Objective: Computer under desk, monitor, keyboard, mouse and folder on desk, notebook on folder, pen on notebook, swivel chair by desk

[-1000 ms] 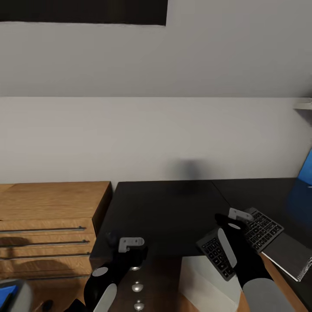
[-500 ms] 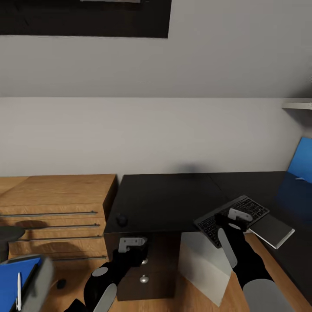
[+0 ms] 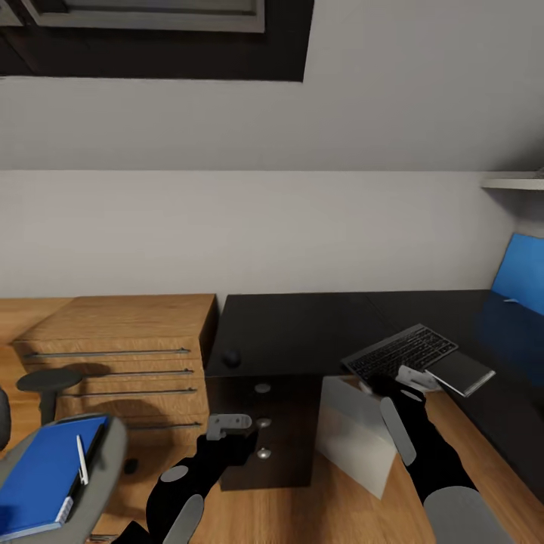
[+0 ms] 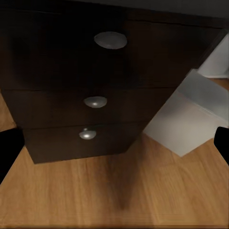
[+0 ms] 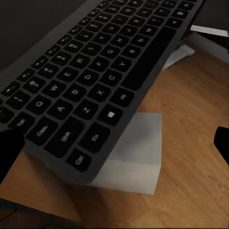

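The keyboard (image 3: 400,353) lies at the front edge of the black desk (image 3: 302,325), one corner hanging over the edge; in the right wrist view the keyboard (image 5: 90,71) is close ahead. The grey notebook (image 3: 459,372) lies beside it. The mouse (image 3: 230,357) sits near the desk's left front corner. Under the desk stands the light grey computer (image 3: 355,434). On the swivel chair (image 3: 106,453) at lower left lies the blue folder (image 3: 41,480) with the white pen (image 3: 81,459) on it. My right gripper (image 3: 414,375) is open just in front of the keyboard. My left gripper (image 3: 227,425) is open, facing the dark cabinet.
A dark cabinet (image 3: 261,423) with round knobs (image 4: 110,40) stands under the desk's left end. A wooden drawer chest (image 3: 121,355) stands left of it. A blue back panel (image 3: 521,272) rises at the far right. Wooden floor (image 4: 114,195) lies between me and the cabinet.
The whole view has pulled back from the desk and shifted. The swivel chair with the folder and pen has come into view at lower left. Both grippers keep their places in the picture.
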Tool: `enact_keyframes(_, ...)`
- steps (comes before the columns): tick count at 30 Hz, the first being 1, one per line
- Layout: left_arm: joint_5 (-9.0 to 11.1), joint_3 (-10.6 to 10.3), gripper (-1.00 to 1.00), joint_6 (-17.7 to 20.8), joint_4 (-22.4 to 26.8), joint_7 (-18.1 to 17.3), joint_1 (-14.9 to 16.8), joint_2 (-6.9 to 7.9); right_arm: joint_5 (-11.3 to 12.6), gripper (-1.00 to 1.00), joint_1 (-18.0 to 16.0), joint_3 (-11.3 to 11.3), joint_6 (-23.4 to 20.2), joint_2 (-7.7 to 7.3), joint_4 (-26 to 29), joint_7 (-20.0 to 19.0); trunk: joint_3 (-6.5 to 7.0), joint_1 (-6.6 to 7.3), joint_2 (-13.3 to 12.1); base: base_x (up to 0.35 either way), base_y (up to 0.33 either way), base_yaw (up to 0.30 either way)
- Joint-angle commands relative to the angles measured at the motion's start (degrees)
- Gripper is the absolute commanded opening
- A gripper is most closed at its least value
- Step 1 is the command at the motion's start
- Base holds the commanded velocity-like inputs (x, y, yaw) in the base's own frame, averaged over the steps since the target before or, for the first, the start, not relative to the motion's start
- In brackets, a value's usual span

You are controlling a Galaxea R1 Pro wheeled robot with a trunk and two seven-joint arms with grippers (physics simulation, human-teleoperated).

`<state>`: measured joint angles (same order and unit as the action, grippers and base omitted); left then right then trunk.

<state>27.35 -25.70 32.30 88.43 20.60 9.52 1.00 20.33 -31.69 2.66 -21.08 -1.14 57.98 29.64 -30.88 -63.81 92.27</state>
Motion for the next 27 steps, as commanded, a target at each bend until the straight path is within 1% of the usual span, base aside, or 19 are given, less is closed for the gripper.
enact_keyframes(1, 0.60, -0.14, 1.00, 0.08, 0.07, 0.58, 0.06, 0.05, 0.73, 1.00, -0.03, -0.05, -0.20, -0.02, 0.08, 0.31, -0.06, 0.03, 0.04, -0.164, 0.075, 0.000)
enact_keyframes(3, 0.60, -0.14, 1.00, 0.08, 0.07, 0.58, 0.06, 0.05, 1.47, 1.00, -0.03, -0.04, -0.16, -0.03, 0.06, 0.29, -0.06, 0.03, 0.04, -0.118, 0.054, 0.000)
enact_keyframes(6, 0.57, -0.14, 1.00, 0.10, 0.07, 0.58, 0.06, 0.05, 3.64, 1.00, -0.03, 0.07, -0.14, -0.16, 0.08, 0.18, -0.06, 0.03, 0.04, -0.054, 0.025, 0.000)
enact_keyframes(7, 0.55, -0.14, 1.00, 0.09, 0.07, 0.58, 0.06, 0.05, 5.09, 1.00, -0.04, 0.20, -0.13, -0.28, 0.09, 0.14, -0.06, 0.03, 0.04, -0.027, 0.013, 0.000)
enact_keyframes(15, 0.52, -0.14, 1.00, 0.11, 0.07, 0.58, 0.06, 0.05, 11.92, 1.00, -0.04, 0.66, -0.17, -1.53, 0.11, -0.15, -0.06, 0.03, 0.04, -0.011, 0.005, 0.000)
enact_keyframes(16, 0.52, -0.14, 1.00, 0.12, 0.07, 0.58, 0.06, 0.05, 13.82, 1.00, -0.02, 0.70, -0.18, -1.98, 0.11, -0.55, -0.06, 0.03, 0.04, -0.003, 0.001, 0.000)
enact_keyframes(21, 0.51, -0.18, 1.00, 0.12, 0.07, 0.58, 0.06, 0.05, 19.29, 1.00, 0.05, 0.80, -0.19, -3.46, 0.08, -2.52, -0.06, 0.03, 0.04, -0.001, 0.001, 0.000)
enact_keyframes(26, 0.57, -0.21, 1.00, 0.11, 0.07, 0.58, 0.06, 0.05, 26.26, 1.00, 0.50, 0.84, -0.27, -5.49, 0.04, -5.57, -0.06, 0.03, 0.04, 0.000, 0.000, 0.000)
enact_keyframes(27, 0.53, -0.23, 1.00, 0.09, 0.07, 0.61, 0.06, 0.05, 31.09, 1.00, 0.99, 0.86, -0.35, -6.97, 0.00, -7.59, -0.06, 0.03, 0.04, 0.000, 0.000, 0.000)
